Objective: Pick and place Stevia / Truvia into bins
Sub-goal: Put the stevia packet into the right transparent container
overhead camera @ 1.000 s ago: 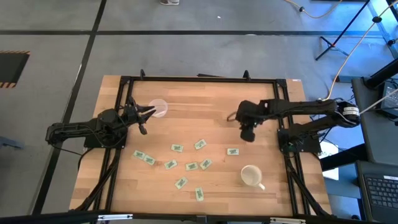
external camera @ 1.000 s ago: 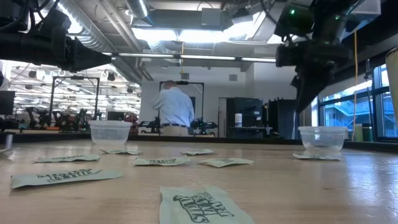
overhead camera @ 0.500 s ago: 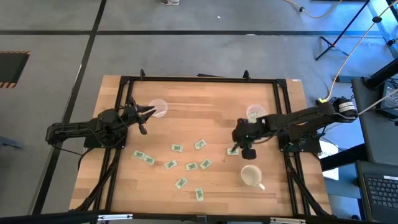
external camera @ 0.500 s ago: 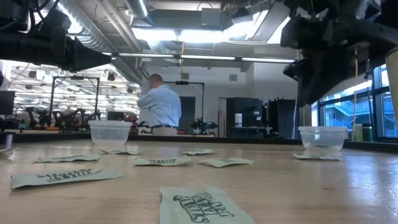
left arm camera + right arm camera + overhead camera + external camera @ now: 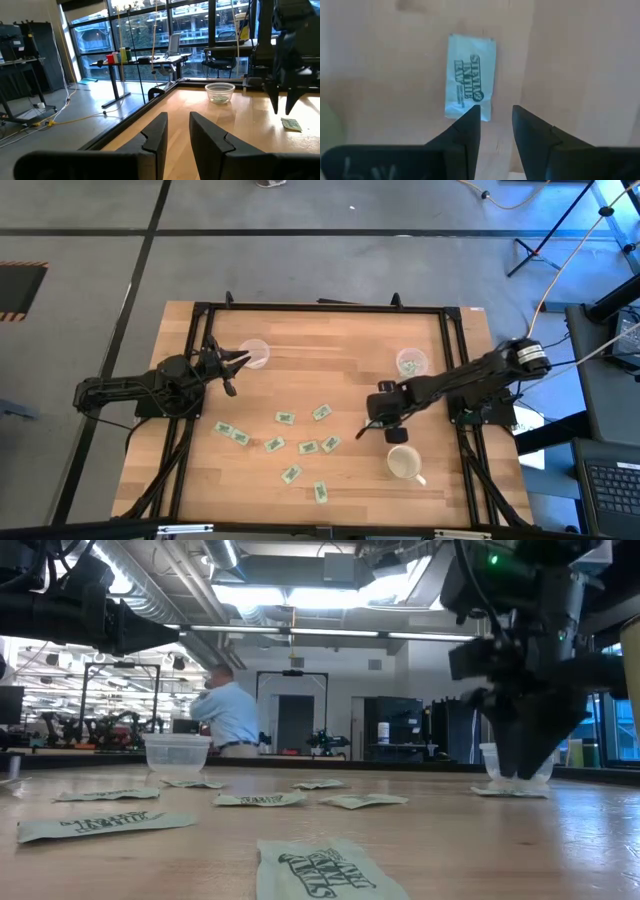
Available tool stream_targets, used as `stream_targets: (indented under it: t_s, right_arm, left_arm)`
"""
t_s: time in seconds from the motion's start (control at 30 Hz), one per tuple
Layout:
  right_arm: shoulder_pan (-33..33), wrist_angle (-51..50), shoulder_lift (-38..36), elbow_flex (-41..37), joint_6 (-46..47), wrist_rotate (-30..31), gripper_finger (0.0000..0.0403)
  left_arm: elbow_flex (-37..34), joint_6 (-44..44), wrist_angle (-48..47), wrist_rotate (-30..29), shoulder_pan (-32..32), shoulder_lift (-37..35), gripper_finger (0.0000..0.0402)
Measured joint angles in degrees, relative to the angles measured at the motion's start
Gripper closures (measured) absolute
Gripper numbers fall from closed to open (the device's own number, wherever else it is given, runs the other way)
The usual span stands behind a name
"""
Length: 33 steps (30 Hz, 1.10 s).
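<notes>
Right gripper (image 5: 494,117), fingers parted, poised over a flat paper Stevia packet (image 5: 469,76) on the grained wooden table (image 5: 330,350); white mug (image 5: 402,462) at its 5 o'clock; left gripper (image 5: 175,132) parted

Packets (image 5: 300,442) scattered table center; cups far left (image 5: 254,353) & right (image 5: 410,363); mug (image 5: 403,463) near right — right tool (image 5: 372,423) over packet (image 5: 469,83).

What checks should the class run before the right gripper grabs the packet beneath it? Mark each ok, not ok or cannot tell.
1. Right gripper open: ok.
2. Stevia packet lies flat, alone: ok.
3. Packet centred between the fingers: not ok, it sits ahead and to one side.
4. Right clear cup upright, unblocked: ok.
5. White mug clear of the gripper: ok, but near.
6. Left gripper parked by the left clear cup: ok.
</notes>
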Motion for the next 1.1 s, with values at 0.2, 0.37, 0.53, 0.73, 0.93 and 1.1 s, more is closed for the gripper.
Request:
stream_targets:
  t_s: [0.2,0.37,0.53,0.73,0.93,1.1]
  right_arm:
    - [0.0,-0.15,4.04,0.24,0.0,-0.19,0.0287]
    - [0.0,-0.46,5.88,0.39,0.01,0.01,0.03]
    - [-0.04,-0.44,5.99,0.37,-0.02,0.61,0.0352]
    - [-0.06,-0.41,5.64,0.2,1.29,1.42,0.0395]
    - [-0.01,-0.93,0.78,-0.47,4.41,0.44,0.04]
    - [-0.28,-1.81,-6.38,-0.22,8.3,3.37,0.0401]
  left_arm:
    - [0.0,0.0,0.0,0.0,0.0,-0.01,0.0327]
    - [0.0,0.0,0.0,-0.02,0.01,0.0,0.0327]
    - [0.0,0.0,0.0,-0.02,0.01,0.0,0.0327]
    - [0.0,0.0,0.0,-0.02,-0.01,0.0,0.0327]
    - [0.0,0.0,0.0,-0.02,-0.01,0.0,0.0327]
    - [0.0,0.0,0.0,-0.02,-0.01,0.0,0.0327]
